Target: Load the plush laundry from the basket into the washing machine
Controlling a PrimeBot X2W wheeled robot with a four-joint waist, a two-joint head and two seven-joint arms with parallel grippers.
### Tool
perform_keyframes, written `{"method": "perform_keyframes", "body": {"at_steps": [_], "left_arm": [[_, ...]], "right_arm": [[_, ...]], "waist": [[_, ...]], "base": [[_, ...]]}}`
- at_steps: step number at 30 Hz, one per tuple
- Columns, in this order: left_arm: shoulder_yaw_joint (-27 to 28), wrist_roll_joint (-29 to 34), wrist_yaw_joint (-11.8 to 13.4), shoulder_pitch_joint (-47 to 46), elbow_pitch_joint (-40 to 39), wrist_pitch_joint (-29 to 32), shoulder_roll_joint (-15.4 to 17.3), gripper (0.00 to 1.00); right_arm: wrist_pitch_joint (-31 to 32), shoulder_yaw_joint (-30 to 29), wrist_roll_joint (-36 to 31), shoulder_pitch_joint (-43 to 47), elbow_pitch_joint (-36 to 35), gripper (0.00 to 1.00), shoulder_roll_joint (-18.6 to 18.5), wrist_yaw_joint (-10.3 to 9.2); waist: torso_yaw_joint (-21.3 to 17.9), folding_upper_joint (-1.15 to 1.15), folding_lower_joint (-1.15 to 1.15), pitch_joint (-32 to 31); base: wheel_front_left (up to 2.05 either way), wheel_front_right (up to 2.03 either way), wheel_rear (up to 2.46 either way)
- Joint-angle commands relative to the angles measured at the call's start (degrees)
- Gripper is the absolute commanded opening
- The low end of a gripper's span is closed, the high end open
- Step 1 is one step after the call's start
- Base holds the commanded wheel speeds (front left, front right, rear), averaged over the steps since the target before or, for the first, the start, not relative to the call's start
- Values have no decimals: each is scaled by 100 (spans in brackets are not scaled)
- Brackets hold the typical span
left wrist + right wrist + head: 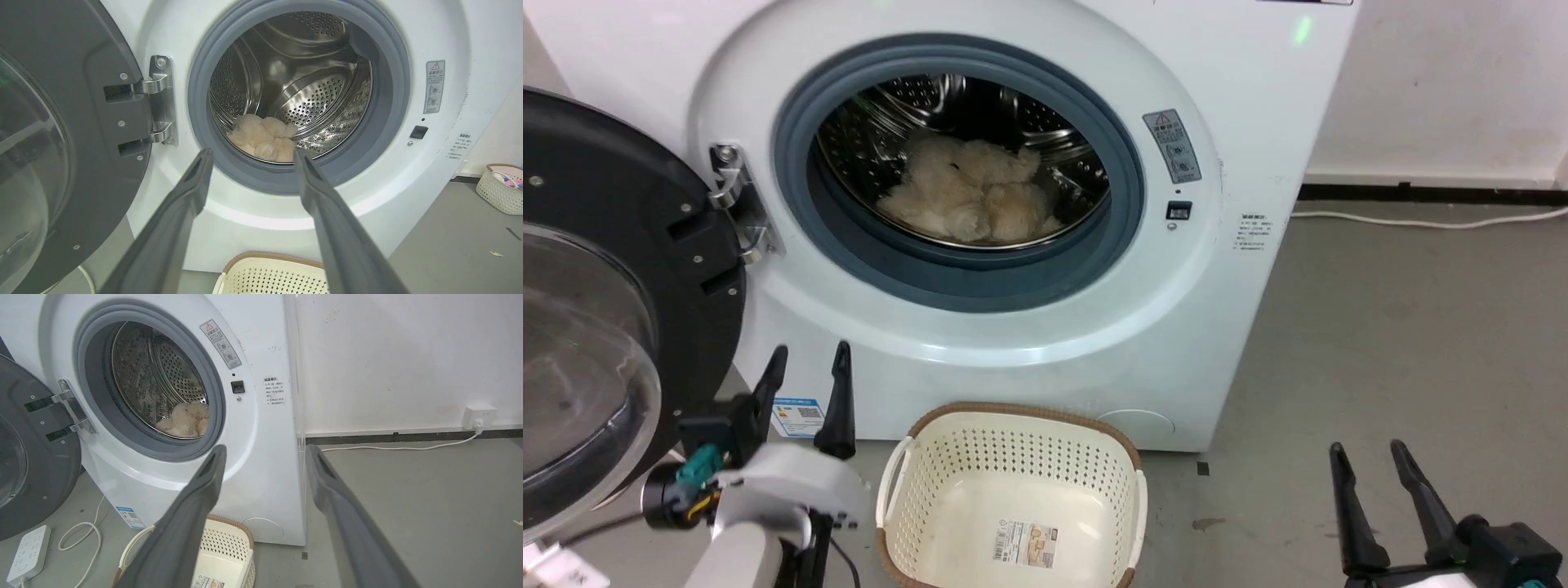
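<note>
Grey floor [1380,343] meets the washing machine [1241,82]; the plush toy [968,196] lies inside its drum, so the basket [1013,408] just in front sits empty (job apparently done). Left gripper [810,349] and right gripper [1366,447] gape wide, holding nothing.

Surface finishes: the washing machine [1258,98] has a glossy white casing, a matt grey rubbery gasket [964,282] and a polished perforated steel drum [890,106] — the plush laundry [968,196], shaggy cream fur; the basket [1013,457], smooth perforated cream plastic, brown woven rim; the door [605,163], matt black frame, clear glass — the floor [1380,343], dull grey.
</note>
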Motion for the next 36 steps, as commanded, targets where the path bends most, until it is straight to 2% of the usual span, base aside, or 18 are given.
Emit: {"method": "perform_keyframes", "body": {"at_steps": [1,14,33,34,36], "left_arm": [[11,16,46,123,-86,1,43,100],[-258,77,203,1109,-767,253,133,100],[-188,-47,404,1295,-1050,236,110,100],[-206,-37,395,1198,-1029,271,102,0],[-219,-42,393,1196,-1026,279,103,0]], "right_arm": [[15,-33,-29,74,11,100,-3,-4],[3,-132,95,266,126,100,-3,-4],[-21,-99,159,203,242,100,-3,-4],[-3,-104,115,216,223,0,-1,0],[-3,-108,115,218,223,0,-1,0]], "waist": [[36,0,1,-37],[116,0,1,-175],[158,0,1,-190],[159,0,2,-190],[159,0,1,-189]], "base": [[0,0,0],[0,0,0],[0,0,0],[0,0,0],[0,0,0]]}}
